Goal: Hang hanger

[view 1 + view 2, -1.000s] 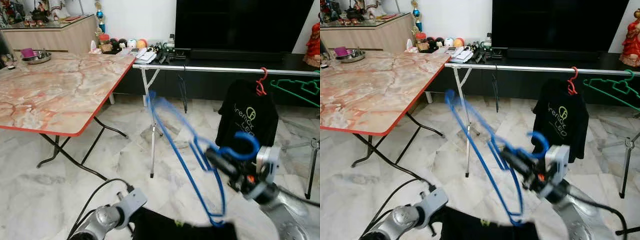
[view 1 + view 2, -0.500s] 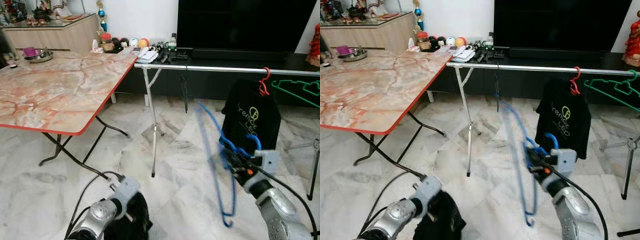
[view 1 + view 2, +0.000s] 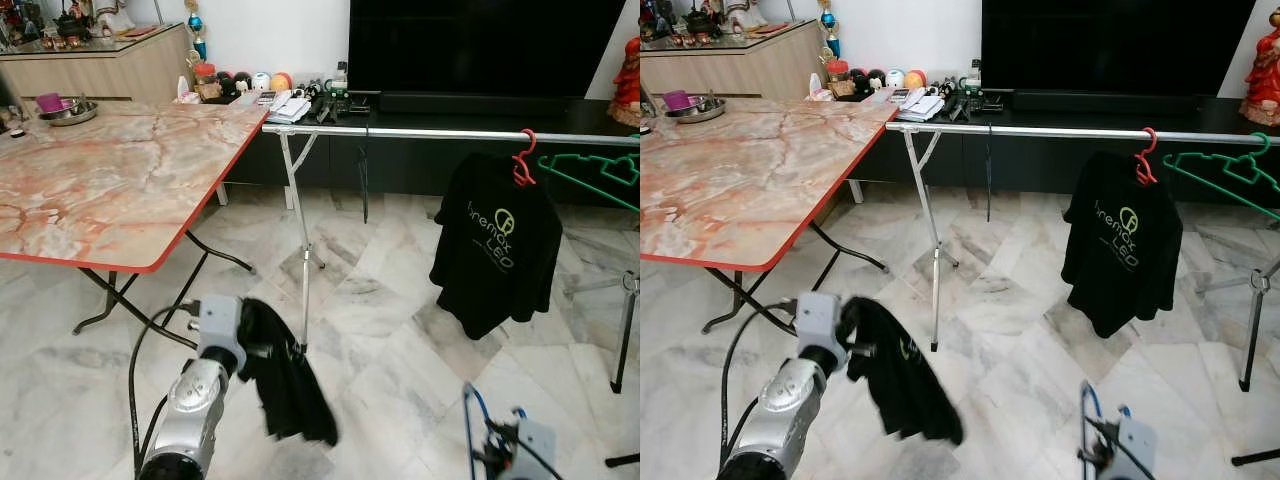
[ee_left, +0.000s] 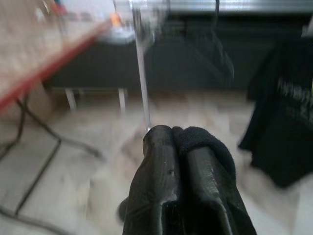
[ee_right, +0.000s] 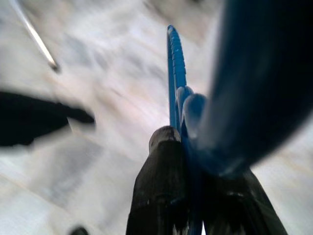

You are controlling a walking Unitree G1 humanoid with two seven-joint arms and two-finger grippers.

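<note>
Left eye view: right claw point(image 3: 500, 452), lower right, grasps hanger point(image 3: 468, 425); left claw point(image 3: 243, 335) clenches shirt point(image 3: 285, 385). Next: thread hanger into shirt, then onto rail point(image 3: 440, 133).

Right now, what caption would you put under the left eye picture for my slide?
Left gripper holds up a black garment while the right gripper holds a blue hanger low, before the clothes rail.

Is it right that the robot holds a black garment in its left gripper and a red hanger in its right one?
Not quite: the hanger in the right gripper is blue, as the right wrist view shows. The left gripper does hold the black garment.
</note>
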